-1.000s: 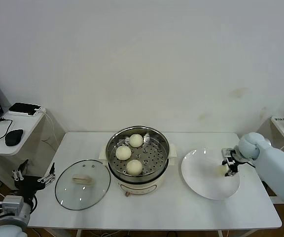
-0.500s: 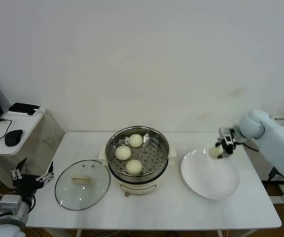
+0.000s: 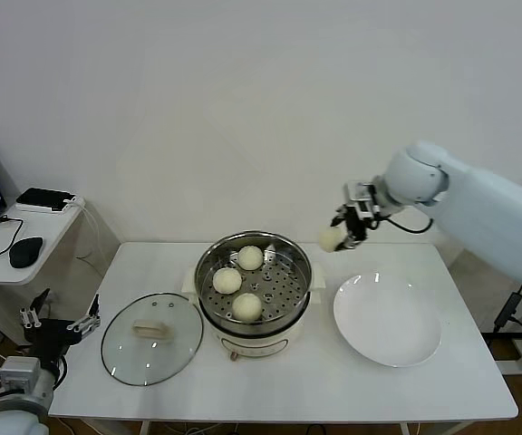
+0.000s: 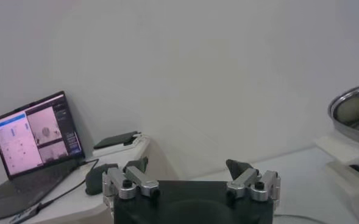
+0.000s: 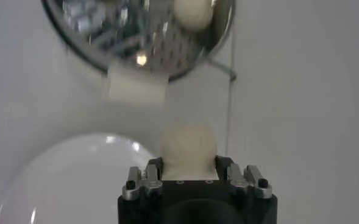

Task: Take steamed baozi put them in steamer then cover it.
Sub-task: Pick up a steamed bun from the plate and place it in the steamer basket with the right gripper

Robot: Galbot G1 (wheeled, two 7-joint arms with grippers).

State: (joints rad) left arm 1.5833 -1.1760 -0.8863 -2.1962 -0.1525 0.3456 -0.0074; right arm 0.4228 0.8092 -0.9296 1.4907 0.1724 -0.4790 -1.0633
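My right gripper (image 3: 341, 232) is shut on an off-white baozi (image 3: 331, 238), held in the air just right of the steamer (image 3: 253, 280) and above the table's far edge. In the right wrist view the baozi (image 5: 188, 149) sits between the jaws of that gripper (image 5: 189, 165), with the steamer (image 5: 136, 36) beyond. Three baozi lie in the steel basket (image 3: 250, 257) (image 3: 227, 280) (image 3: 247, 307). The glass cover (image 3: 151, 337) lies flat on the table left of the steamer. My left gripper (image 3: 60, 323) hangs open off the table's left front corner, empty, as the left wrist view confirms (image 4: 187, 170).
An empty white plate (image 3: 387, 319) lies right of the steamer. A side table at the left holds a laptop (image 4: 31, 134), a mouse (image 3: 26, 251) and a black box (image 3: 45, 198). A wall stands close behind the table.
My right gripper lifted the baozi off the white plate and carried it up and left toward the steamer. The left arm stayed where it was.
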